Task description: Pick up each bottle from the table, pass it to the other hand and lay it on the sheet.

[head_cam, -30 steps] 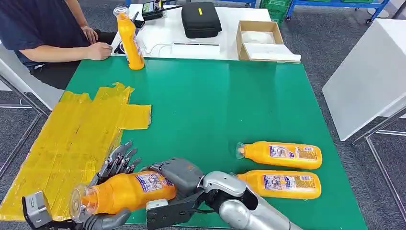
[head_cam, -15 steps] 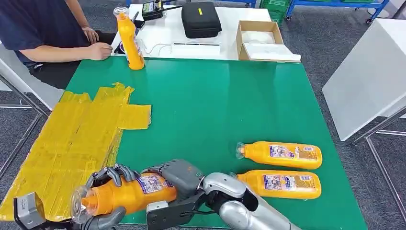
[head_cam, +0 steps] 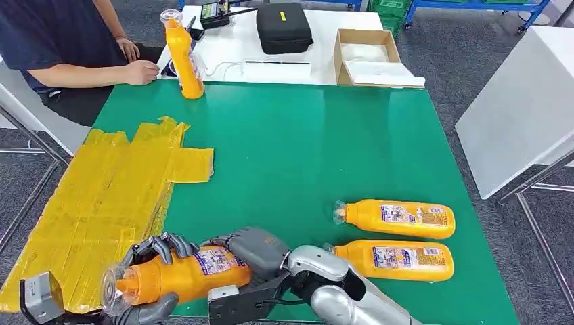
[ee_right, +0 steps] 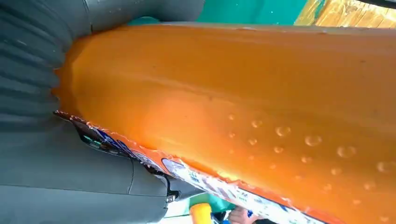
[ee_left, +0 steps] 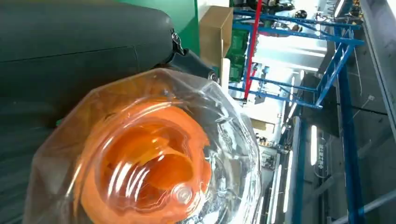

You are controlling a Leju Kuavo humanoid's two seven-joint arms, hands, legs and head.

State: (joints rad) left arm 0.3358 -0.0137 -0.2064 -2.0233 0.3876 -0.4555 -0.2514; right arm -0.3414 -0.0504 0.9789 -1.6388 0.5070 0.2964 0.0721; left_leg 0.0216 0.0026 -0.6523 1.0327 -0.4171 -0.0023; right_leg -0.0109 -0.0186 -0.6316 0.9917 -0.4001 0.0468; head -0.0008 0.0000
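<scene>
I'm seeing both hands gripping one orange bottle [head_cam: 177,276] at the green table's [head_cam: 298,149] near edge: left hand [head_cam: 150,254] curling over its neck end, right hand [head_cam: 252,252] wrapping its base. It's hanging beside the yellow sheet [head_cam: 101,203], grey carpet [head_cam: 474,54] lying beyond.

Green tabletop [head_cam: 291,142]. Yellow sheet [head_cam: 101,203] spread flat over left side. Two orange bottles lying on their sides near right front edge, one [head_cam: 396,219] just behind other [head_cam: 394,261]. Third orange bottle [head_cam: 183,54] upright at far left edge.
</scene>
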